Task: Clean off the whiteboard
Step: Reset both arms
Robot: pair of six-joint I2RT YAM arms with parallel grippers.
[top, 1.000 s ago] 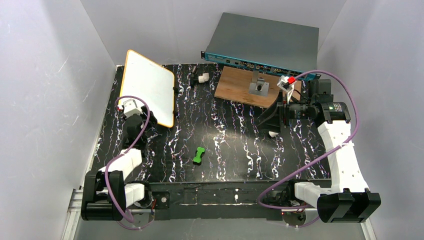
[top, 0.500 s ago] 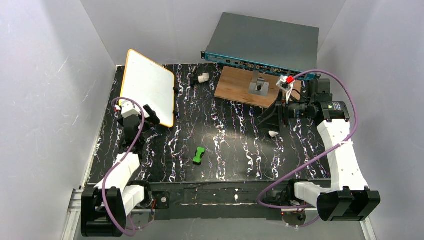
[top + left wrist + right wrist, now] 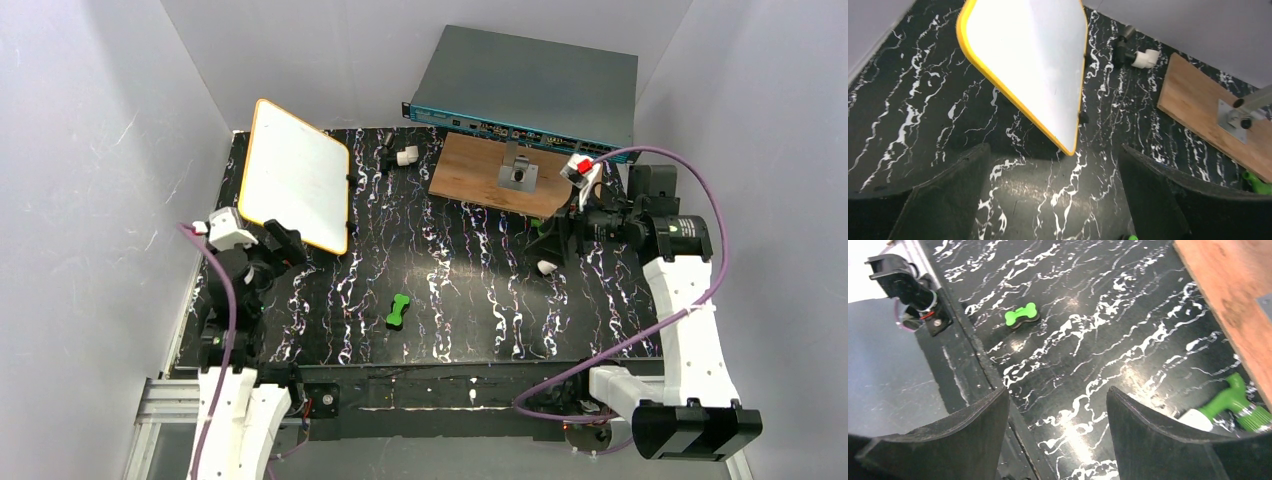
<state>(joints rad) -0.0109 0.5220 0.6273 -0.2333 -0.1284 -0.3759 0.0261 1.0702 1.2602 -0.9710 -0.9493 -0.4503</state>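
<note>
One whiteboard (image 3: 295, 188) sits far left, near corner just ahead of the left gripper (image 3: 1053, 195), wide and empty. The right gripper (image 3: 1058, 435), also wide, empty, overhangs open table (image 3: 470, 300).

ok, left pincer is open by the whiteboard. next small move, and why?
Probably draw the left pincer back toward its base. Its jaws stand open and empty just short of the whiteboard, at its near corner. The face shows no writing in the left wrist view, so nothing looks left to wipe. The right pincer is open and empty too.
</note>
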